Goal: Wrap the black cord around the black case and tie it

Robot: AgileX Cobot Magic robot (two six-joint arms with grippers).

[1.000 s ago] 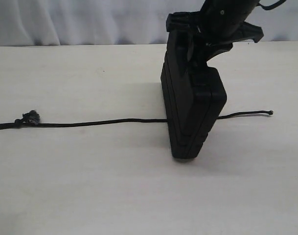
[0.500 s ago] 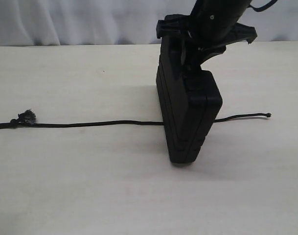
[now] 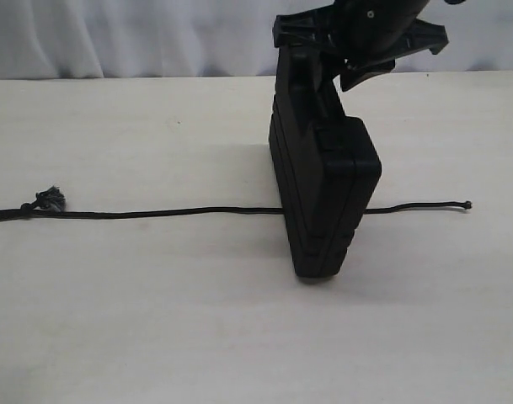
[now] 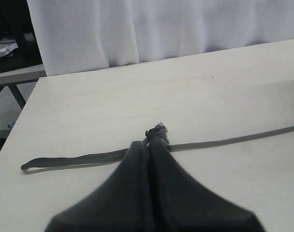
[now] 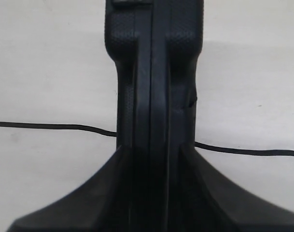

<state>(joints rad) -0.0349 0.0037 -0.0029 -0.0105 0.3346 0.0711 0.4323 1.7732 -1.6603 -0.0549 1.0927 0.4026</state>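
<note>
The right arm's upper part is cut off by the top of the exterior view. Its gripper [image 5: 154, 154] has jaws clamped on the upper edge of the case [image 3: 323, 194], one finger on each broad face. The case stands on a narrow edge near the middle of the counter [image 3: 155, 320], roughly upright, showing matte black plastic, a pebbled grain near the top and stepped ribs down its side.

The cord [image 3: 155, 213] lies almost straight across the counter and disappears at the case. I can't tell whether it is pinned under the case. It comes out on the other side and ends in a small knotted tip [image 3: 467, 204]. On the left it runs out of frame just past a frayed grey knot [image 3: 50, 200].

The left gripper [image 4: 147, 147] does not show in the exterior view. In its wrist view it is blurred and dark, with jaws together and only a thin seam between them. The tips overlap the cord beside the frayed knot, but nothing grips the knot in the exterior view.

There is bare counter all around the case and wide room in front of it. The far edge meets a white curtain [image 3: 113, 38].
</note>
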